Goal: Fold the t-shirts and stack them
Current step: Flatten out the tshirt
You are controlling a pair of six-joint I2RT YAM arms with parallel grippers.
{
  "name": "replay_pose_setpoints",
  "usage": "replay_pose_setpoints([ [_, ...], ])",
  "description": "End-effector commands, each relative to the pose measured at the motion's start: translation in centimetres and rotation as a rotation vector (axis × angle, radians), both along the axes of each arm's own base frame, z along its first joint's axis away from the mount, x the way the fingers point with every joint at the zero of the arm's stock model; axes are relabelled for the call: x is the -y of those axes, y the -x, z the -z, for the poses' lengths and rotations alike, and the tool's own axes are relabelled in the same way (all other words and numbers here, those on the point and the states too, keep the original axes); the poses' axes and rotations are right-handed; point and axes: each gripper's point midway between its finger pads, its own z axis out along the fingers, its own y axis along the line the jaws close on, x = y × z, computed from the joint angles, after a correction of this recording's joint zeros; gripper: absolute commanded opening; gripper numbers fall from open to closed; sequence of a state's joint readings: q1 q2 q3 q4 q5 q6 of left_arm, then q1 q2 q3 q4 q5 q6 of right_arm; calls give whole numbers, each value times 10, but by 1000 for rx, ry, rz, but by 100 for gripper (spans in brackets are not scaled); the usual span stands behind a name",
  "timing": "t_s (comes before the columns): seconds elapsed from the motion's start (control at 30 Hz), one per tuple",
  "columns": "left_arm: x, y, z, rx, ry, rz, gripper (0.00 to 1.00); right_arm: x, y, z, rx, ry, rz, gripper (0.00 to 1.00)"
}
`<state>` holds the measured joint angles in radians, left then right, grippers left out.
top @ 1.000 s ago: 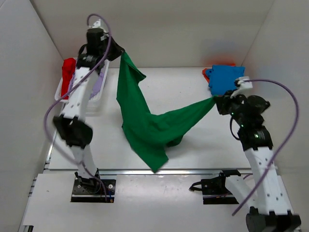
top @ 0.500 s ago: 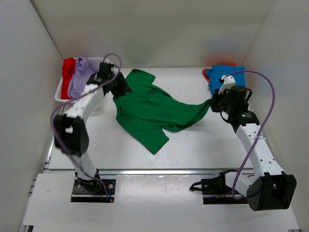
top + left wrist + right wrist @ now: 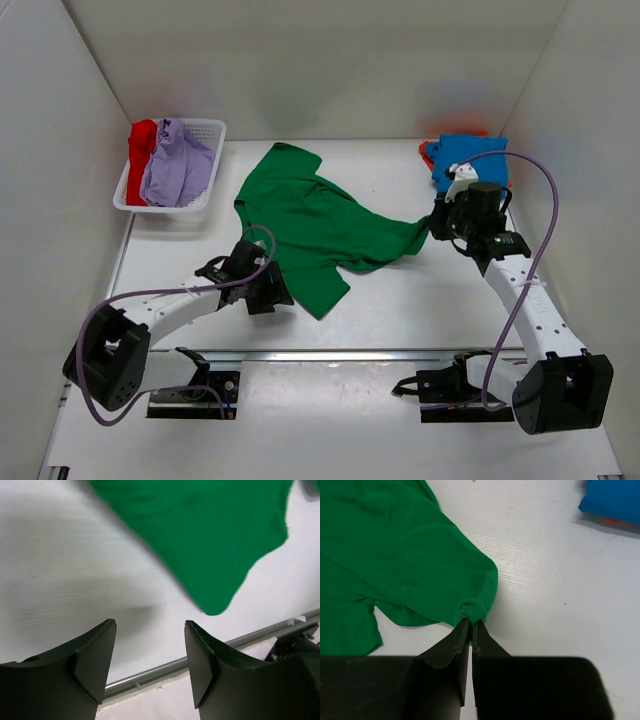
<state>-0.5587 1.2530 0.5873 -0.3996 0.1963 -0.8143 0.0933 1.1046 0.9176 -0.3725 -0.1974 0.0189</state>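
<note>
One green shirt (image 3: 310, 222) is lying on the desk (image 3: 420, 295). The right gripper (image 3: 471, 624) is pinching its right tip, and the left gripper (image 3: 150, 627) is hovering wide open by its near corner. One blue shirt (image 3: 470, 160) is sitting far right. One red shirt (image 3: 141, 160) and one lavender shirt (image 3: 178, 170) are sitting in the basket (image 3: 165, 207), far left.

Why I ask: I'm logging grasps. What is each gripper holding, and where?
The right gripper pinches the green t-shirt by a bunched bit of its edge; the left gripper is open, holding nothing.
</note>
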Motion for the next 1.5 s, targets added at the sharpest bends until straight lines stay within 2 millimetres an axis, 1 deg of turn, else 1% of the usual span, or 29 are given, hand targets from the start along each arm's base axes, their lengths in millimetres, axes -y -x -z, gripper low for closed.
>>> replay_pose_setpoints([
  [0.0, 15, -31, -23, 136, 102, -92, 69, 1, -1, -8, 38, -23, 3, 0],
  [0.27, 45, -42, -7, 136, 104, -89, 74, 7, 0, 5, 11, -16, 19, 0],
  [0.4, 58, -42, 11, 95, 54, -44, 67, 8, 1, 3, 7, -23, 27, 0],
  [0.43, 58, -37, 20, 73, 49, -38, 59, 6, 2, 0, 13, -24, 19, 0],
  [0.47, 61, -36, 21, 72, 56, -38, 36, 4, 2, -1, 10, -29, 15, 0],
  [0.5, 61, -36, 22, 70, 66, -41, 22, 4, 1, -5, 17, -38, 18, 0],
  [0.53, 59, -37, 22, 67, 65, -51, 0, 2, 1, -11, 31, -50, 17, 0],
  [0.57, 58, -40, 18, 73, 62, -49, 0, 0, 2, -15, 39, -58, 15, 0],
  [0.63, 55, -55, -12, 119, 53, -26, 0, -3, 4, -26, 59, -76, 10, 0],
  [0.67, 56, -75, -38, 171, 75, -48, 0, -2, 5, -37, 81, -88, 22, 0],
  [0.7, 38, -102, -105, 299, 106, -86, 0, 1, 14, -72, 184, -118, 41, 0],
  [0.73, 34, -113, -154, 389, 145, -101, 0, 5, 14, -81, 210, -129, 61, 0],
  [0.77, 23, -129, -207, 484, 191, -141, 0, 6, 21, -104, 276, -139, 57, 0],
  [0.8, 7, -133, -228, 516, 181, -154, 0, 13, 27, -123, 325, -134, 72, 0],
  [0.83, -9, -140, -278, 606, 195, -199, 0, 19, 34, -144, 376, -132, 86, 0],
  [0.87, -18, -136, -321, 689, 209, -215, 0, 18, 39, -152, 398, -128, 72, 0],
  [0.9, -35, -131, -364, 792, 227, -263, 0, 26, 49, -176, 463, -133, 96, 0],
  [0.93, -47, -131, -379, 827, 220, -294, 0, 31, 55, -188, 500, -123, 108, 0],
  [0.97, -55, -122, -407, 886, 246, -315, 0, 33, 66, -207, 557, -120, 111, 0],
  [1.0, -61, -117, -418, 907, 255, -320, 0, 35, 77, -225, 607, -113, 115, 0],
  [1.03, -70, -106, -443, 956, 277, -328, 0, 34, 84, -240, 631, -103, 120, 0],
  [1.07, -72, -98, -459, 980, 292, -325, 0, 29, 90, -246, 635, -98, 99, 0],
  [1.13, -76, -86, -484, 1028, 309, -318, 0, 29, 105, -278, 698, -95, 100, 0],
  [1.17, -77, -82, -496, 1053, 317, -320, 0, 28, 106, -280, 695, -96, 97, 0],
  [1.2, -78, -81, -501, 1062, 318, -323, 0, 30, 110, -295, 727, -90, 101, 0],
  [1.27, -83, -88, -510, 1079, 298, -335, 0, 22, 106, -305, 726, -89, 65, 0],
  [1.37, -77, -109, -505, 1047, 292, -320, 0, 15, 90, -302, 696, -80, 28, 0],
  [1.43, -71, -131, -487, 998, 295, -292, 0, 13, 66, -283, 630, -62, 17, 0],
  [1.47, -65, -144, -469, 957, 290, -277, 0, 9, 58, -275, 606, -62, -2, 0],
])
